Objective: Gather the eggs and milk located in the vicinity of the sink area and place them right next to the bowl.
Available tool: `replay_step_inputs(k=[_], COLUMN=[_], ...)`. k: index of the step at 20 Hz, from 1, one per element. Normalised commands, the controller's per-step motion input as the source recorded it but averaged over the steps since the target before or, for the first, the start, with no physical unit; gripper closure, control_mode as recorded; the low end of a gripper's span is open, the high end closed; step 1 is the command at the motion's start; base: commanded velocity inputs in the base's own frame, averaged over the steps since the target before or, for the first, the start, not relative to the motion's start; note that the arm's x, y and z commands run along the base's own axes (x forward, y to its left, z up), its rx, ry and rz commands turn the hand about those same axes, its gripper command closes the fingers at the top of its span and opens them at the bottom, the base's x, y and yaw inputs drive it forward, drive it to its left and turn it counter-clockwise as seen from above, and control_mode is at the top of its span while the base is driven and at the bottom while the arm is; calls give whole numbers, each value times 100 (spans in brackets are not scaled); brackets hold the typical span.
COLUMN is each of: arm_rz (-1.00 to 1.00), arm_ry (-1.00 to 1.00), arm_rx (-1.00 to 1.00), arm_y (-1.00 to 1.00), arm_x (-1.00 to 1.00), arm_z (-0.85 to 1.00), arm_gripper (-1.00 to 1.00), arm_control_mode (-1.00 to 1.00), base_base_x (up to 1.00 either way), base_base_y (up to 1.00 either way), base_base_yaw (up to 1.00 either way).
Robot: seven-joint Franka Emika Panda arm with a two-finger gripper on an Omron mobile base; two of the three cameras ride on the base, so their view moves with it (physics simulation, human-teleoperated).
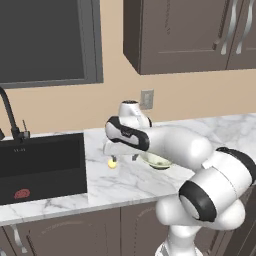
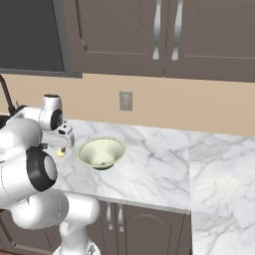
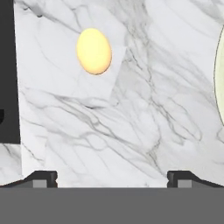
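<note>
**One egg short of the bowl, tool open above it**

One egg (image 3: 93, 50) lay on the marble tabletop (image 1: 125, 180), well short of the bowl (image 2: 101, 152) and between it and the sink (image 1: 42, 165); that looked like a placement still to be made, since the task wants it next to the bowl. The tool (image 3: 112, 177) hung over the tabletop near the egg with its jaws spread wide and nothing between them, which I read as a grasp still to come. The milk could not be made out. A flat red round thing (image 1: 22, 193) sat in the sink basin, and the black faucet (image 1: 11, 117) rose at its back. The robot's own forearm hid part of the bowl in the left base view; nothing else crowded the spot.
</note>
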Motion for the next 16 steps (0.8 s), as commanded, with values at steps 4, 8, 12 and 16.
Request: replay_step_inputs(k=[4,8,12,16], arm_rz=[0,0,0,0], arm_ry=[10,1,0,0], arm_rx=[-8,-2,0,0], arm_y=[12,3,1,3], arm_x=[13,2,0,6], arm_z=[-2,-25,-43,-28], arm_gripper=[-100,-100,-100,-100], arm_control_mode=[-100,-100,-100,-100], base_base_x=[0,0,0,0], base_base_y=[0,0,0,0], base_base_yaw=[0,0,0,0])
